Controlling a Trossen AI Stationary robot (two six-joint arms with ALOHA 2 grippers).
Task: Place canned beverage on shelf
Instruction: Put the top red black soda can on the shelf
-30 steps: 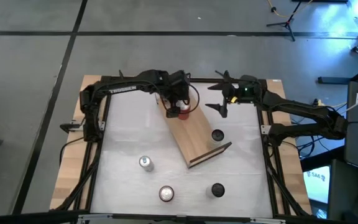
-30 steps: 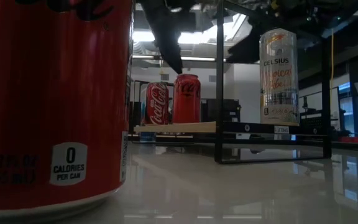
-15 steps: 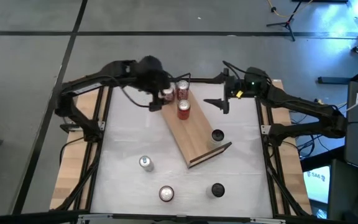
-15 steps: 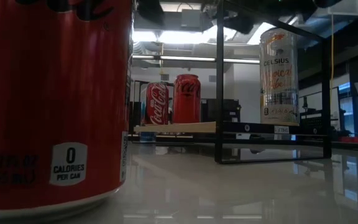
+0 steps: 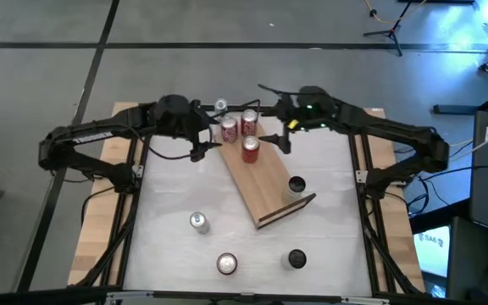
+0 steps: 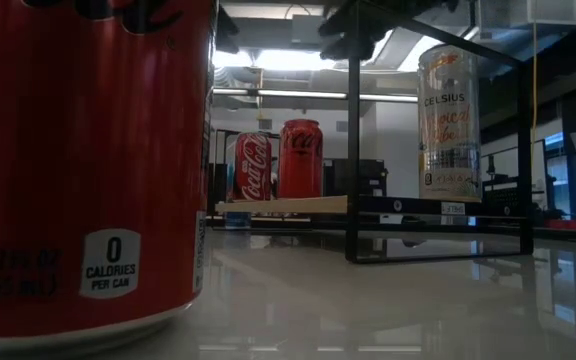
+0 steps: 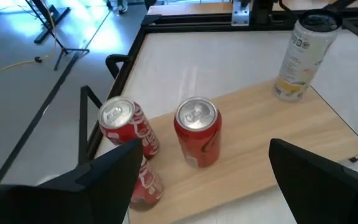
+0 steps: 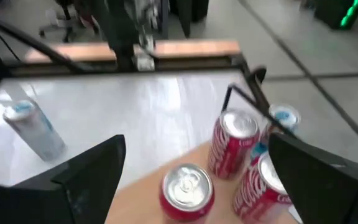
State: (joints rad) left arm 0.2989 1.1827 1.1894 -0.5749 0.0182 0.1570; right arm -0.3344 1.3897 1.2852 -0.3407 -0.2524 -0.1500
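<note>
- Left gripper (image 5: 200, 141) has its fingers apart and empty, just beside the shelf (image 5: 265, 182) end, where three red cans (image 5: 250, 149) stand.
- Right gripper (image 5: 282, 127) is spread too, holding nothing.
- I'd go for the silver can (image 5: 198, 222) next: come down straight, centre it between the fingers, then squeeze.

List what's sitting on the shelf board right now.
Three red cans stand upright, clustered at the far end of the shelf. A slim pale can stands near the other end, but whether it rests on the board or beside it cannot be told. Both grippers hover above, empty.
</note>
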